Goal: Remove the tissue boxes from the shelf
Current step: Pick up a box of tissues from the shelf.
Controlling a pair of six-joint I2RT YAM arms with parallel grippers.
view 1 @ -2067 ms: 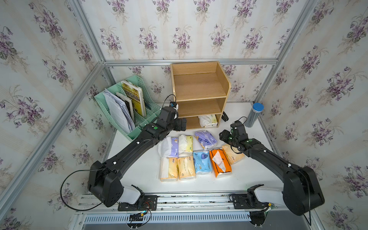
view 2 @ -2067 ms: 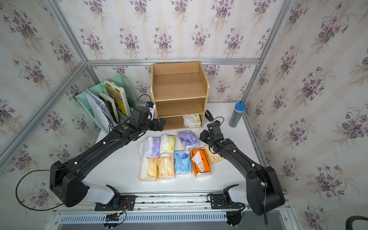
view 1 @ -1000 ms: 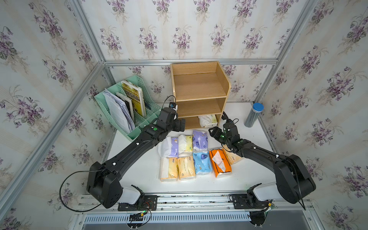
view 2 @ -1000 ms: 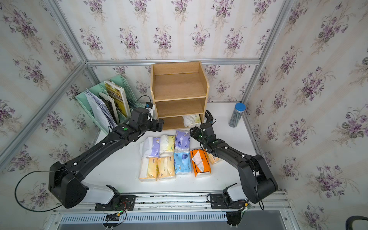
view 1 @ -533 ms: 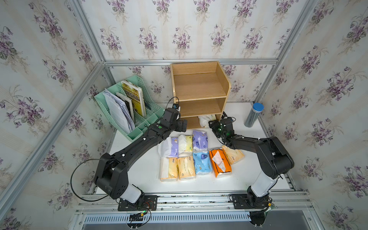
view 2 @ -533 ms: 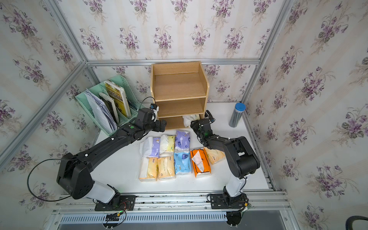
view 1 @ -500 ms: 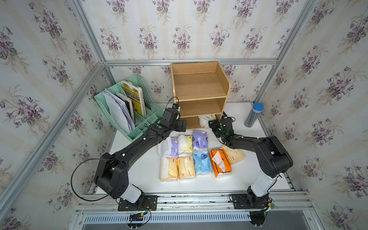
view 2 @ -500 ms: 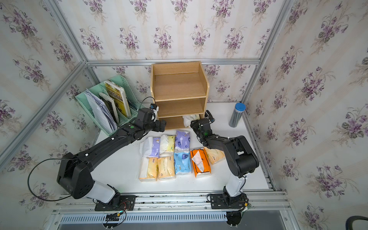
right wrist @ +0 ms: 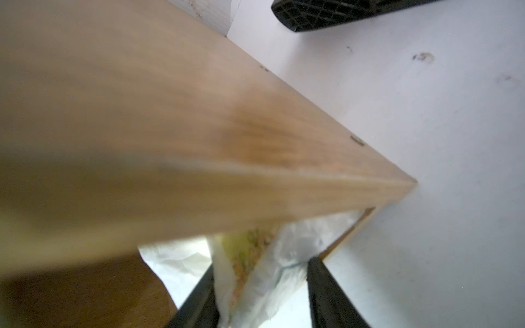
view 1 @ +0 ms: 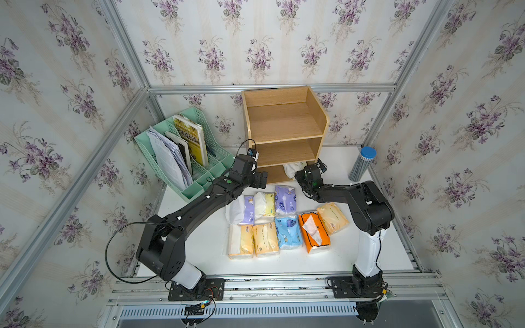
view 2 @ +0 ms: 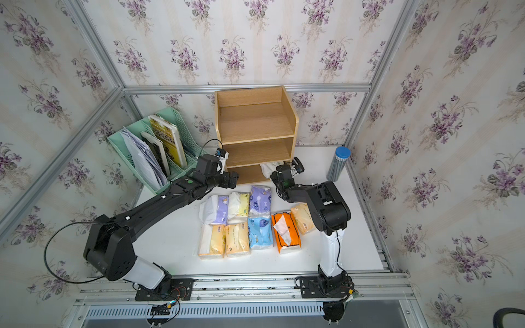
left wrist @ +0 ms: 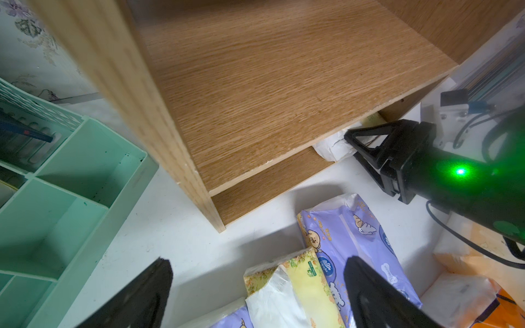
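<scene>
Reaching into the bottom tier of the shelf (view 1: 284, 122), the right end effector (right wrist: 260, 267) is closed partway on the last pale yellow tissue pack (left wrist: 332, 144) between its fingers for withdrawal, while the left end effector (left wrist: 257, 261) is held wide open, empty.

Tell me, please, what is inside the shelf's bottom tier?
One tissue pack, its front end between the fingers of the right claw. The tier's floor left of the pack is bare.
</scene>
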